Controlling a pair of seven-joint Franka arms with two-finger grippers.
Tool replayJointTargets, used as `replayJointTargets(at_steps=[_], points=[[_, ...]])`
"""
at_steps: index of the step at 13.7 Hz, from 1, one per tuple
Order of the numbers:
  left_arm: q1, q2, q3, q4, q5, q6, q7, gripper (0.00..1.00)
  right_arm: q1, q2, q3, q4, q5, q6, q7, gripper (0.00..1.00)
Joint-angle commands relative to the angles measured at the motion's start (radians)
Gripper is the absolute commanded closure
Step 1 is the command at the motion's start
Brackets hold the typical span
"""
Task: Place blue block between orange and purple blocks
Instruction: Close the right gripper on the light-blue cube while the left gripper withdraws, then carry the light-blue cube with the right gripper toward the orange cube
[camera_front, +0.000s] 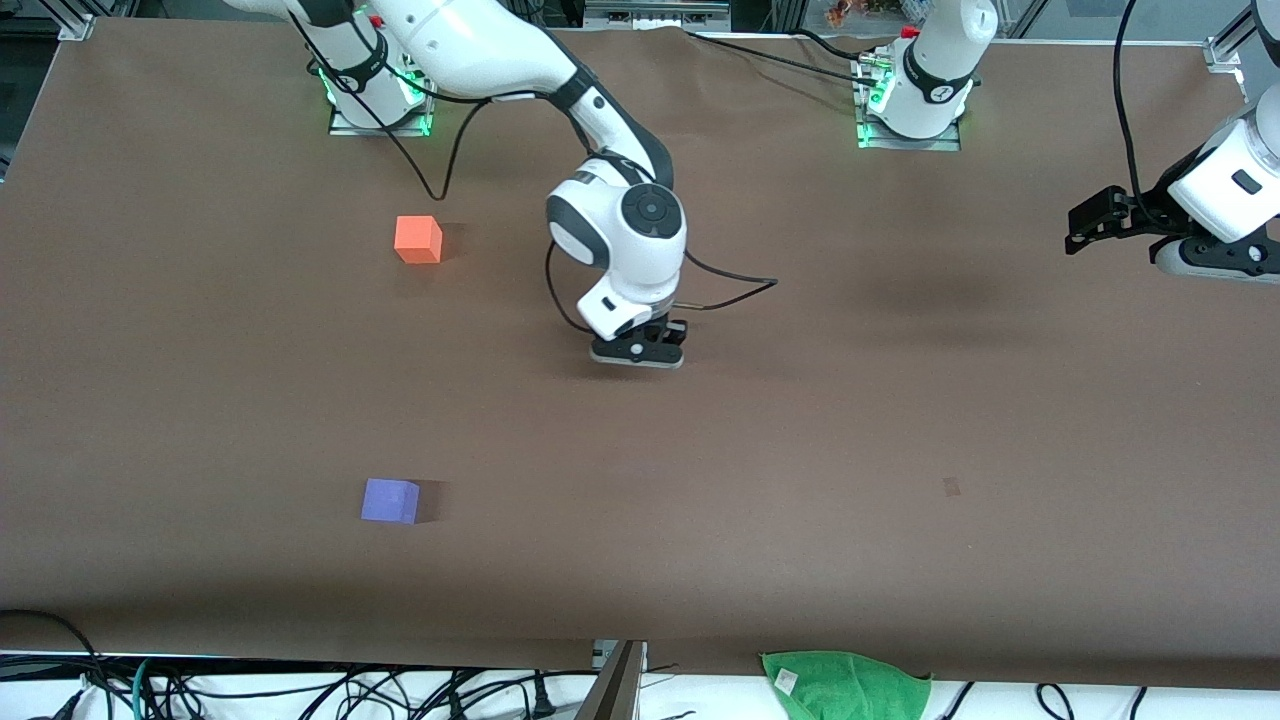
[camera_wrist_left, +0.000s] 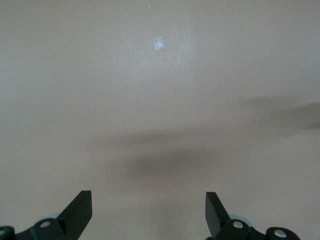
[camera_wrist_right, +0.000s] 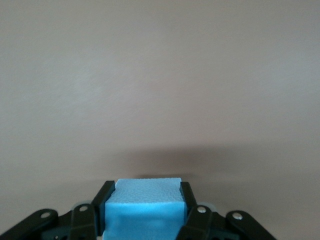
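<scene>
A folded green cloth (camera_front: 845, 682) and many black cables (camera_front: 300, 690) lie at the edge of the wide brown matte desk (camera_front: 900, 450) nearest to the front camera. Farther in sits the small violet-purple matte cube (camera_front: 390, 501), and the small bright orange matte cube (camera_front: 418, 239) sits well apart from it, close to the robots' bases. The right claw (camera_wrist_right: 145, 210) is low over the middle of the desk with both fingers pressed on the small sky-blue matte cube (camera_wrist_right: 145, 212), while the left claw (camera_wrist_left: 149, 212) waits with fingers wide apart over bare desk at the left arm's end.
</scene>
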Motion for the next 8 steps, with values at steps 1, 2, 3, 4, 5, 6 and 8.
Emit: replayJointTargets(at_steps=[1, 2, 3, 4, 5, 6, 8], points=[[0.007, -0.013, -0.003, 0.001, -0.026, -0.013, 0.005, 0.0, -0.105, -0.107, 0.01, -0.02, 0.102, -0.129, -0.222, 0.63], [0.007, -0.013, -0.003, 0.001, -0.026, -0.013, 0.004, 0.0, -0.144, -0.136, 0.01, -0.026, 0.124, -0.18, -0.299, 0.63], [0.007, -0.013, -0.004, 0.001, -0.026, -0.015, 0.004, 0.0, -0.191, -0.162, 0.01, -0.037, 0.136, -0.211, -0.368, 0.63], [0.007, -0.013, -0.006, 0.001, -0.026, -0.015, 0.004, 0.0, -0.228, -0.184, 0.01, -0.058, 0.141, -0.222, -0.431, 0.63], [0.007, -0.013, -0.006, 0.001, -0.026, -0.015, -0.001, 0.0, -0.262, -0.213, 0.009, -0.093, 0.142, -0.228, -0.483, 0.63], [0.007, -0.013, -0.006, 0.001, -0.026, -0.015, -0.002, 0.0, -0.289, -0.245, -0.002, -0.141, 0.142, -0.225, -0.508, 0.63], [0.005, -0.013, -0.009, 0.001, -0.025, -0.015, -0.005, 0.0, -0.305, -0.29, -0.075, -0.231, 0.142, -0.199, -0.564, 0.63]])
